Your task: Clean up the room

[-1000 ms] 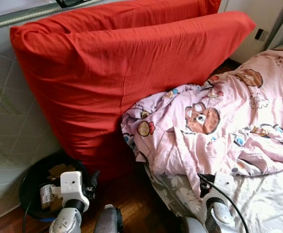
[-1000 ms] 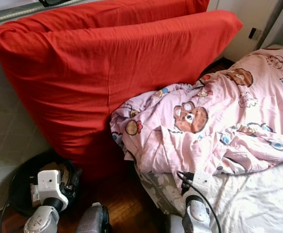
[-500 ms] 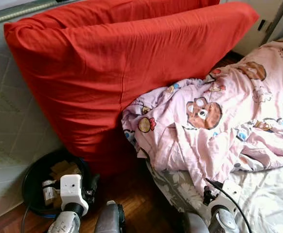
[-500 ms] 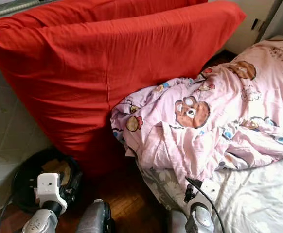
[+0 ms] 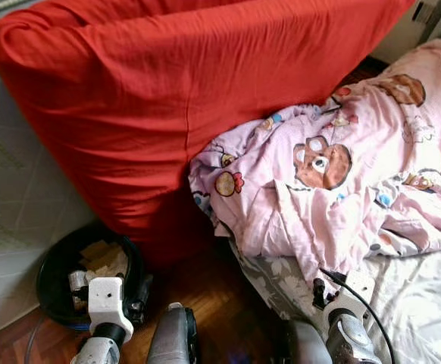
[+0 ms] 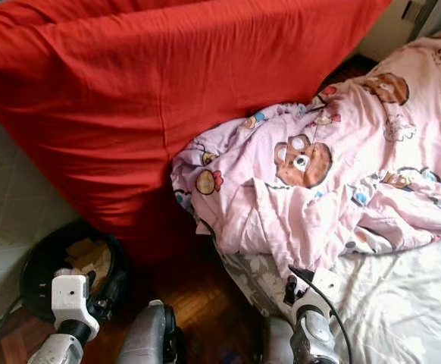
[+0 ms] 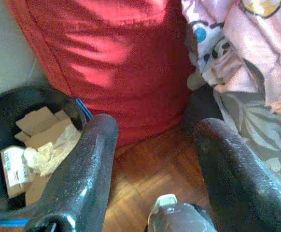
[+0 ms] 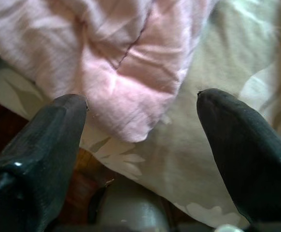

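Note:
A big red cushion (image 5: pixel 190 98) leans upright against the pale mattress wall. A crumpled pink cartoon blanket (image 5: pixel 334 182) lies on the bed, its corner hanging over the edge against the cushion. My left gripper (image 7: pixel 155 130) hangs low and open over the wood floor, between a black bin (image 5: pixel 54 265) and the cushion's base. My right gripper (image 8: pixel 143 99) is open just above the blanket's lower fold (image 8: pixel 131 96) at the bed edge, touching nothing.
The black bin (image 7: pixel 15 101) holds cardboard pieces and crumpled paper (image 7: pixel 44 145). A grey floral sheet (image 5: pixel 417 303) covers the bed on the right. A strip of wood floor (image 5: pixel 213 303) runs between bin and bed. A quilted pale surface (image 5: pixel 16 197) stands at the left.
The whole view has shifted closer and downward, so the cushion's top is now cut off. Both grippers stay low and open; nothing has been taken hold of.

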`<state>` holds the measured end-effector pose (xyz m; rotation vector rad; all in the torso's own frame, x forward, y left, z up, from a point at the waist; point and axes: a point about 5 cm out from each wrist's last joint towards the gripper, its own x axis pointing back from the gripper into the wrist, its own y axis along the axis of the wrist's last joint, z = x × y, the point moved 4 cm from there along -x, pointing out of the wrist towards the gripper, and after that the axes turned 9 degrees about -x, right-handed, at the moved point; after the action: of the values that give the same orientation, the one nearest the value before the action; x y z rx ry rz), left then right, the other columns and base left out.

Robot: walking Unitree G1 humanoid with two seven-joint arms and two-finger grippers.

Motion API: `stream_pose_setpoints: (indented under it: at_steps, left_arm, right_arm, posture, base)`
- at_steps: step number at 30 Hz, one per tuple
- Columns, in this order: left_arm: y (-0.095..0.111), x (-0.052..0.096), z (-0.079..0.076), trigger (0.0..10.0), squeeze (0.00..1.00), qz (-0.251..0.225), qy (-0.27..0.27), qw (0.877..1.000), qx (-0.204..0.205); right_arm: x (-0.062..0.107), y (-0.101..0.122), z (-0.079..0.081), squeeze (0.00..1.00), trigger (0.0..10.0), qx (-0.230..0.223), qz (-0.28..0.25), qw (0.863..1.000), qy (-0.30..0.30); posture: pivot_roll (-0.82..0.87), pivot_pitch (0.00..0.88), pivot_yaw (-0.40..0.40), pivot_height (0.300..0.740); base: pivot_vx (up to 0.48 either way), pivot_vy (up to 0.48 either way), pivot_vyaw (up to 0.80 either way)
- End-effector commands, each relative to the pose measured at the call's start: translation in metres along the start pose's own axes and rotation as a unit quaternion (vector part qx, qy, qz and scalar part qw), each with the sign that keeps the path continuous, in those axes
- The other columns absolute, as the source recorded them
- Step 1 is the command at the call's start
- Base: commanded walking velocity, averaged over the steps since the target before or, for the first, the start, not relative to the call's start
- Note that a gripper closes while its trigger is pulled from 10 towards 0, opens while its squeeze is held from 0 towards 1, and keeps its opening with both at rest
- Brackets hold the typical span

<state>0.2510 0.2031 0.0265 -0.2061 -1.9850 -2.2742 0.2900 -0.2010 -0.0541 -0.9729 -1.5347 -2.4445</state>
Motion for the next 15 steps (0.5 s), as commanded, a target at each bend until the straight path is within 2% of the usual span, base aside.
stream_pose_setpoints:
  at_steps: [1,4,6,15]
  left_arm:
    - [-0.004,0.007,0.002,10.0,0.0,0.012,0.0,1.0,-0.003]
    - [-0.004,0.009,0.003,10.0,0.0,0.013,0.0,1.0,-0.003]
    - [0.0,0.012,0.004,10.0,0.0,0.012,0.002,1.0,-0.005]
    - [0.014,0.012,0.002,10.0,0.0,-0.004,0.002,1.0,-0.003]
  right_arm:
    - [0.001,-0.006,-0.001,0.0,10.0,0.015,0.012,1.0,-0.001]
    - [0.001,-0.004,0.0,0.0,10.0,0.022,0.008,1.0,0.001]
    - [-0.002,0.007,0.008,0.0,10.0,0.029,-0.012,0.999,0.017]
    - [-0.004,0.015,0.008,0.0,10.0,0.041,-0.019,0.999,0.013]
  posture:
    - [0.09,0.293,0.083,0.632]
    - [0.09,0.294,0.084,0.632]
    - [0.11,0.318,0.084,0.632]
    - [0.13,0.357,0.087,0.632]
  base:
    - [0.0,0.0,0.0]
    - [0.0,0.0,0.0]
    - [0.0,0.0,0.0]
    - [0.0,0.0,0.0]
